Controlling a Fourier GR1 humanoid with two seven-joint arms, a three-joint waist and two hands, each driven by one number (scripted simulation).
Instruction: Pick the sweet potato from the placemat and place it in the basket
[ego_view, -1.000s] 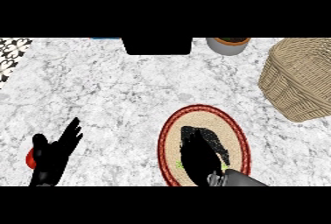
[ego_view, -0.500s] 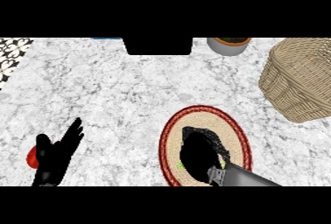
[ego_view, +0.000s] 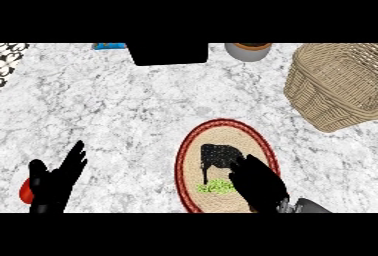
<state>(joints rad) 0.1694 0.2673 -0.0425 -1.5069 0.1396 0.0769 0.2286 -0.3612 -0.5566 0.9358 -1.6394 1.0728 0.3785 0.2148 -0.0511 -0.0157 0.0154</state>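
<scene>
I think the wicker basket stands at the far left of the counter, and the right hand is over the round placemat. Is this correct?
Not quite. The head view shows the wicker basket at the far right of the counter, not the left. The right hand is indeed over the round placemat.

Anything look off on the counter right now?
Nothing spilled or damaged. No sweet potato is visible on the placemat; only the printed black cow on green grass beside the right hand. Basket sits upright.
</scene>
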